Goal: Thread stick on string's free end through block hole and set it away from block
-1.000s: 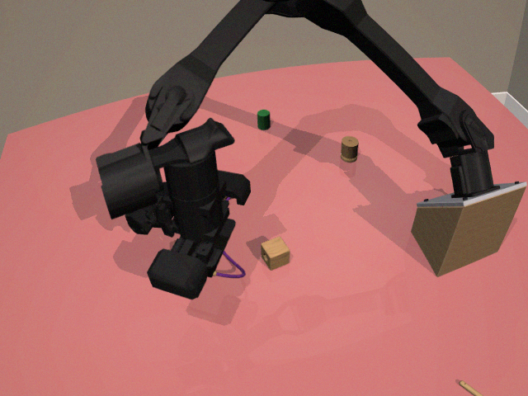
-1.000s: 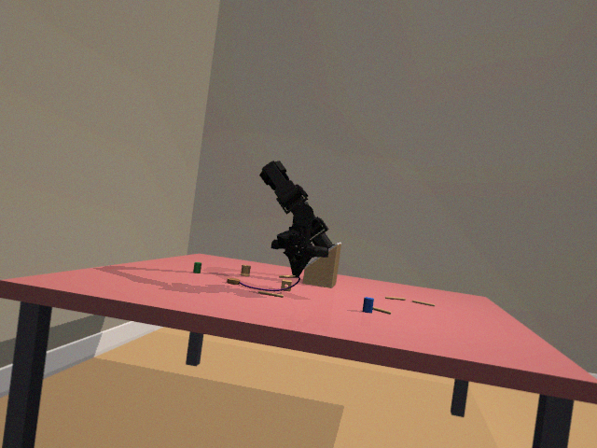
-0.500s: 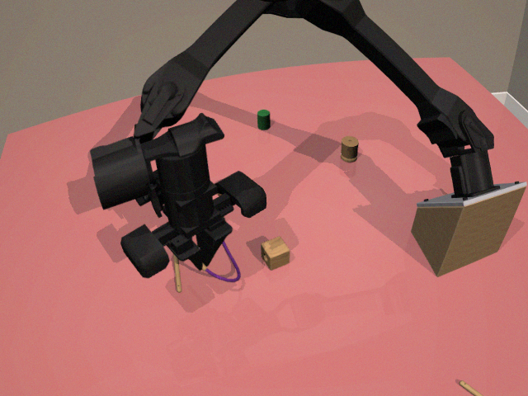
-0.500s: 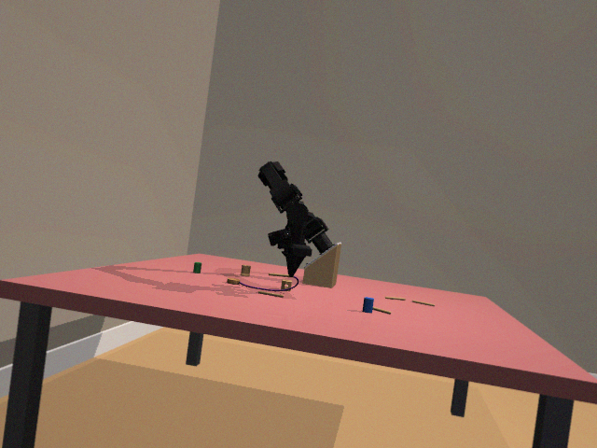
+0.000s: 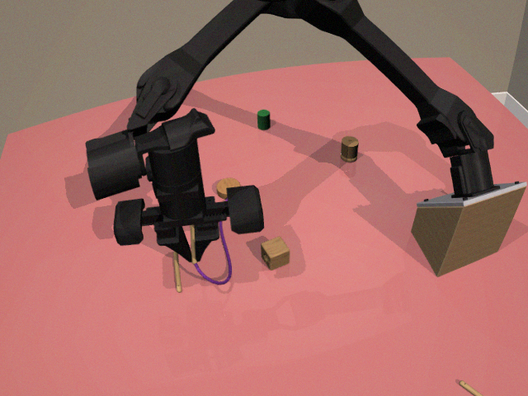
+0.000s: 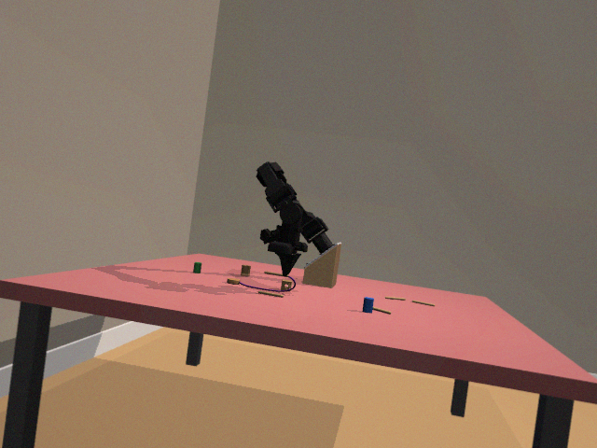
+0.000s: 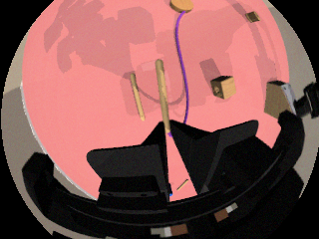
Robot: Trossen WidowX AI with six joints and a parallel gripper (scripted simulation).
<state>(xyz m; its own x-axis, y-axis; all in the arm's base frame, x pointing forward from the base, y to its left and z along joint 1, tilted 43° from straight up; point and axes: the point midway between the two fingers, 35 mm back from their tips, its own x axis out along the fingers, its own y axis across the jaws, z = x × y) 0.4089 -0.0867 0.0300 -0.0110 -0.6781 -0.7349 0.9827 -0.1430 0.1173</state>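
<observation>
My gripper (image 5: 195, 258) (image 6: 287, 273) (image 7: 165, 123) is shut on the wooden stick (image 5: 193, 243) (image 7: 160, 90) at its string end, above the table. The stick's free end points away from the fingertips, towards the button's side. The purple string (image 5: 230, 264) (image 6: 262, 289) (image 7: 186, 95) loops from the fingertips to the round wooden button (image 5: 225, 187) (image 6: 232, 281) (image 7: 181, 5). The wooden block (image 5: 275, 252) (image 6: 286, 285) (image 7: 224, 88) sits on the table, right of the gripper in the top view, apart from the stick. Its hole shows; no string is through it.
A loose stick (image 5: 177, 275) (image 6: 270, 293) (image 7: 138, 97) lies near the held one. A green cylinder (image 5: 263, 120) (image 6: 197, 267) and a brown cylinder (image 5: 349, 148) (image 6: 245, 270) stand farther back. A blue cylinder (image 6: 367, 304) stands near several other sticks. The arm's wedge base (image 5: 471, 232) (image 6: 322, 270) is beyond the block.
</observation>
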